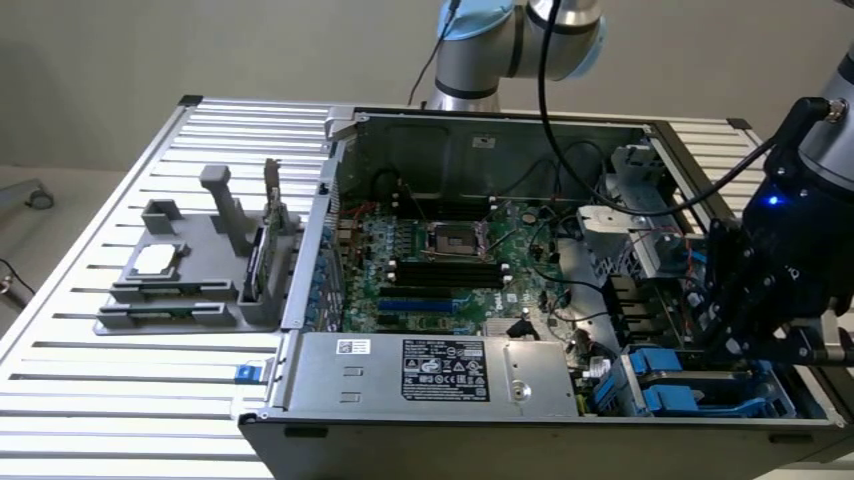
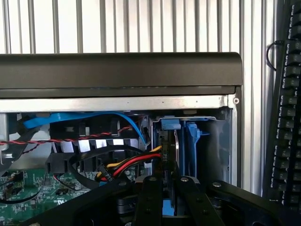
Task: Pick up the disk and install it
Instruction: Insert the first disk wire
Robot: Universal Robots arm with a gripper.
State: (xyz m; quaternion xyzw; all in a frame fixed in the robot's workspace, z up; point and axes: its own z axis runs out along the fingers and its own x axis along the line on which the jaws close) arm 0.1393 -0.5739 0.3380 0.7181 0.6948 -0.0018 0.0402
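1 gripper (image 2: 167, 182) pinching 1 disk (image 2: 165, 153) edge-on, disk in 1 blue drive cage (image 1: 667, 392)

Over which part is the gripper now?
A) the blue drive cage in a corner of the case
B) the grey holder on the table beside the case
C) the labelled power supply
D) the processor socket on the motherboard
A: the gripper hangs over the blue drive cage at the exterior view's right, its jaws closed on the disk, which stands on edge.
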